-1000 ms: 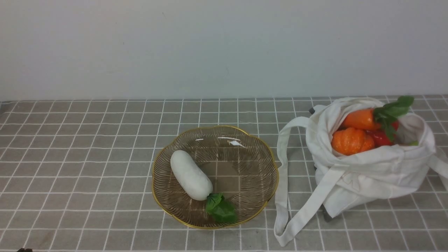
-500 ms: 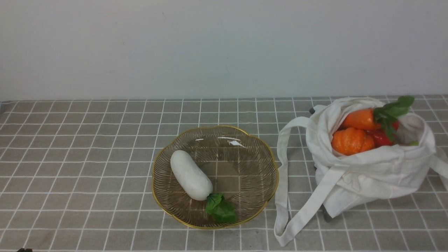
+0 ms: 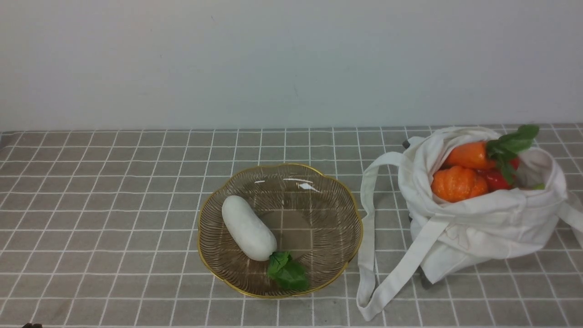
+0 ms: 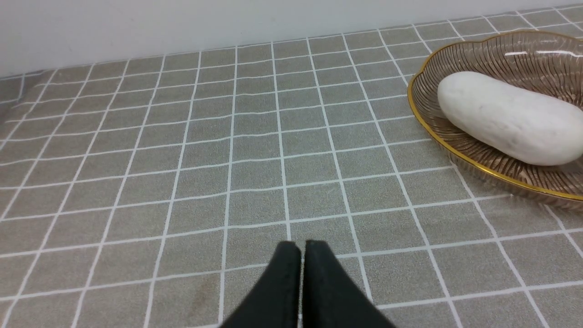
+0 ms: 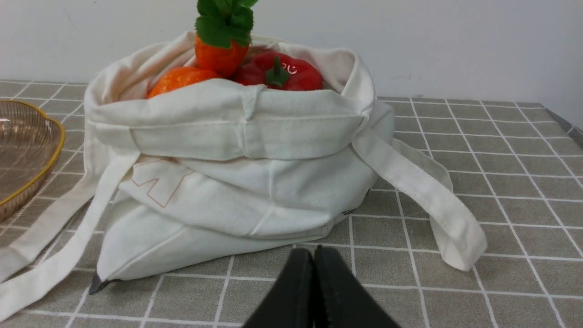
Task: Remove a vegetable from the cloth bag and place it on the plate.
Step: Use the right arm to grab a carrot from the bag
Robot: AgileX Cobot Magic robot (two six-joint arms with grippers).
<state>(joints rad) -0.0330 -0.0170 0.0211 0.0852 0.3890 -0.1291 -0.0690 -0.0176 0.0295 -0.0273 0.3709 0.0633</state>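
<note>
1. Carrot (image 3: 469, 155) is held in the bag (image 3: 492, 232), at its open mouth; its leaves (image 3: 512, 141) are draped over the red pepper (image 3: 495, 179).
2. Pumpkin (image 3: 459, 184) is seated beside the pepper, below the carrot in the front view. Small green tip (image 3: 539, 186) is seen farther right in the bag; the rest is hidden.
3. Bag is slumped on the grid-patterned cloth (image 3: 114, 205), to the right of the plate (image 3: 296, 218). One strap (image 3: 368, 228) is looped toward the plate, close to the rim; whether it is touched cannot be told. Other strap (image 5: 419, 191) is laid out on the bag's far side from the plate.
4. Radish (image 3: 249, 228) is set on the plate, tilted diagonally, its leaves (image 3: 289, 272) toward the near rim.
5. Writing: reddish angular outline (image 5: 166, 182) is stitched on the bag, partly folded; it cannot be read as a word. Small dark marks (image 5: 350, 212) are seen low on the bag, too small to be read.
6. Left claw (image 4: 302, 248): fingertips are brought together, nothing gripped, cloth seen beyond.
7. Right claw (image 5: 310, 253): tips are together too, nothing gripped. Bag is seen beyond, apart from the tips.
8. Plain pale wall (image 3: 291, 64) is seen behind the cloth.
</note>
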